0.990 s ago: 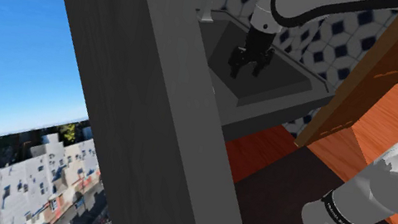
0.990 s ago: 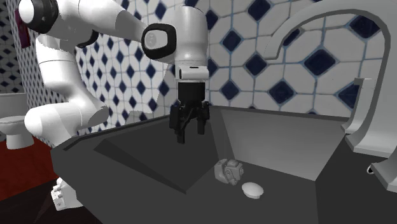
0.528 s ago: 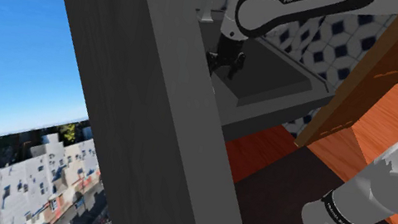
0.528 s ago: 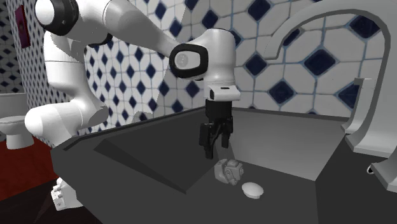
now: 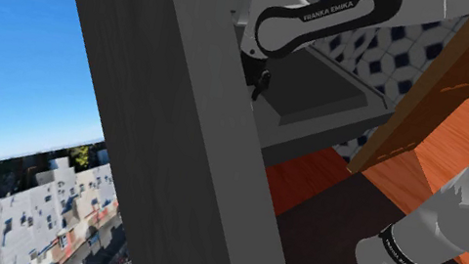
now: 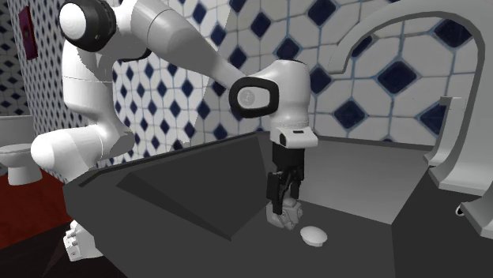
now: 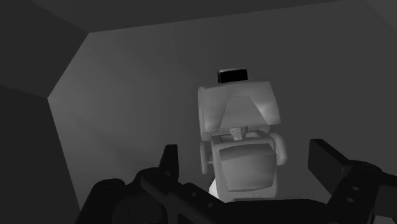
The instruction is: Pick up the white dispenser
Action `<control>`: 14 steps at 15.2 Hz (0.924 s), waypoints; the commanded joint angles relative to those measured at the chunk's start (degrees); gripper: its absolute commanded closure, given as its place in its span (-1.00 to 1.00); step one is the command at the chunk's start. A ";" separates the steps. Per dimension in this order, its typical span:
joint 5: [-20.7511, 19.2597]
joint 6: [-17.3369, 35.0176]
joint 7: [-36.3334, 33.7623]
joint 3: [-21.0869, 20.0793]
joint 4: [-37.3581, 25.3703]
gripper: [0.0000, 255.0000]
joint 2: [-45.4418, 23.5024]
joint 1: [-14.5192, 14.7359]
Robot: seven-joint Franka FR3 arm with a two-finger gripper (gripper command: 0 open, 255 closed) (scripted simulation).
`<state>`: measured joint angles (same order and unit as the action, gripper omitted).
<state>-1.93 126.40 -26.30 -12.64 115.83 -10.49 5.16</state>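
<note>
The gripper (image 7: 248, 167) stands wide open with nothing in it: its two black fingers (image 7: 169, 163) straddle the white dispenser (image 7: 243, 143), which lies on the floor of the dark sink (image 6: 170, 193), and neither finger looks to be touching it. We judge the step in hand to be the last of the descent and the closing. To do it well we would keep the hand centred. The dispenser sits about midway between the fingers, and an uneven close would shove it across the smooth floor before the second finger arrives. We would also go lower — in the second exterior view the fingertips seem to reach only the dispenser's upper part — so that the fingers meet the broad flanks of the body and not the rounded hood, which could slip out. We would close slowly, then lift straight up. Outward from there, room is fair but not free. A small white drain cap (image 6: 314, 234) lies just beside the dispenser on the side toward that camera, and the basin's sloped walls rise all round. The pale faucet (image 6: 452, 146) arches over the rim at the second exterior view's right, well apart. The tiled wall (image 6: 348, 87) stands behind the basin. We judge that a vertical lift would clear all of these; a sideways drag might not.
</note>
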 commanded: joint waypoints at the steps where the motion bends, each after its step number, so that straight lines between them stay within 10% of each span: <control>1: -0.28 1.39 -0.24 0.04 0.43 -1.00 -0.95 0.10; 4: -0.48 2.47 -0.36 0.09 0.89 -1.00 -1.60 0.14; 5: -0.46 2.52 -0.34 0.09 1.00 1.00 -1.53 0.13; 14: -0.48 2.47 -0.36 0.09 0.88 1.00 -1.60 0.15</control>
<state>-2.42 128.90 -26.66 -12.54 116.70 -12.06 5.29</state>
